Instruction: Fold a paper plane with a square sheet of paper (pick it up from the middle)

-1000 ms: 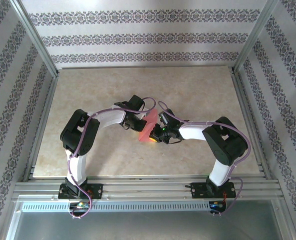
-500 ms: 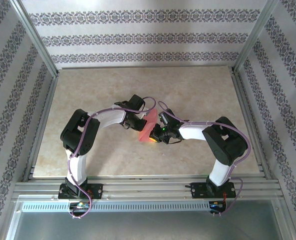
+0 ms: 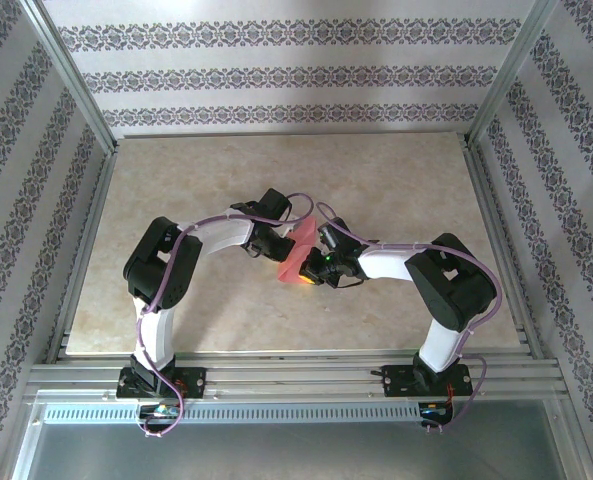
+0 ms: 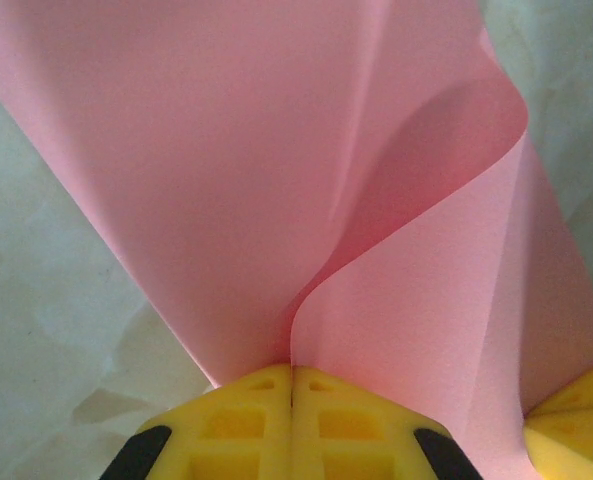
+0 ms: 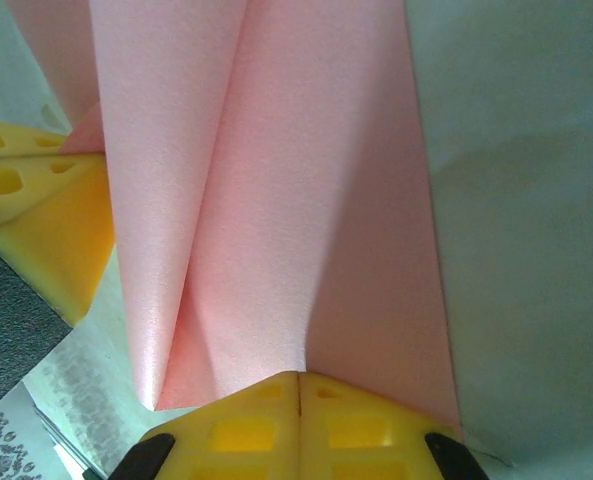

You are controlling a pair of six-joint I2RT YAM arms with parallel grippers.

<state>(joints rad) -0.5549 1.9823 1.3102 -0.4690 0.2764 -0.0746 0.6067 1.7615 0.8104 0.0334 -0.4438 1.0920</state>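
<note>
Square sheet of paper (image 3: pixel 295 252), pink-red, near centre of beige table (image 3: pixel 406 190), pinched from two sides. Curled into a soft fold rather than flat, one layer bulging away in left wrist view. Left gripper (image 4: pixel 292 385) at sheet's 9 o'clock, clamped tight on paper edge. Right gripper (image 5: pixel 299 388) at sheet's 4 o'clock, likewise clenched on paper. Yellow fingers (image 5: pixel 246 430) pressed together, no gap. Cannot tell whether sheet touches table.

The right tool (image 5: pixel 298 380) grips the loosely folded pink sheet of paper (image 5: pixel 276 200).
</note>
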